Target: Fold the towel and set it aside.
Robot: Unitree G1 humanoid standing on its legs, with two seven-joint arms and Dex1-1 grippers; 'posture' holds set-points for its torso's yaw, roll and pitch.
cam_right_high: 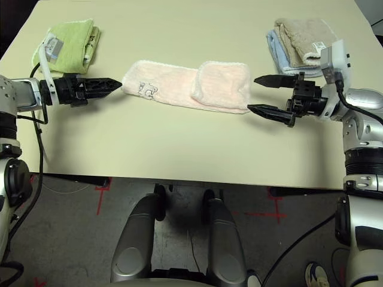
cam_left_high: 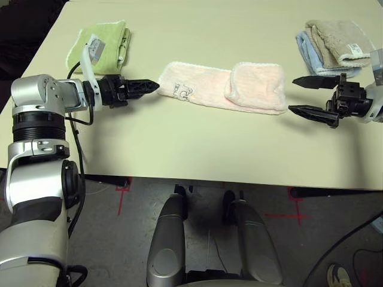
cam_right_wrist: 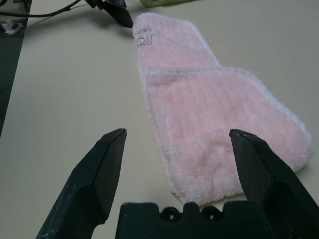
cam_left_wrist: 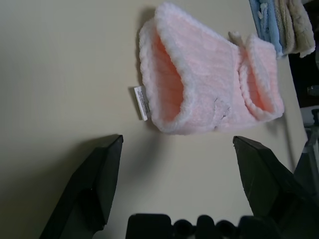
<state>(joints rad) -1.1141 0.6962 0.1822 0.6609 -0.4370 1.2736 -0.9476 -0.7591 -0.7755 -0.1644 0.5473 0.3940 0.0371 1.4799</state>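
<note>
The pale pink towel (cam_left_high: 224, 86) lies in the middle of the table as a long strip. Its right end is folded back over itself, and the small dark logo sits near its left end. My left gripper (cam_left_high: 152, 87) points at the towel's left end, just short of it. In the left wrist view, this gripper (cam_left_wrist: 178, 141) stands open and empty, with the towel (cam_left_wrist: 209, 94) beyond its fingers. My right gripper (cam_left_high: 292, 94) is open and empty just right of the folded end. The right wrist view shows the towel (cam_right_wrist: 214, 109) ahead of that gripper (cam_right_wrist: 178, 133).
A folded green towel (cam_left_high: 102, 45) lies at the back left. Stacked beige and light-blue towels (cam_left_high: 335, 45) lie at the back right, close behind my right gripper. Bare table (cam_left_high: 197, 149) runs from the pink towel to the front edge.
</note>
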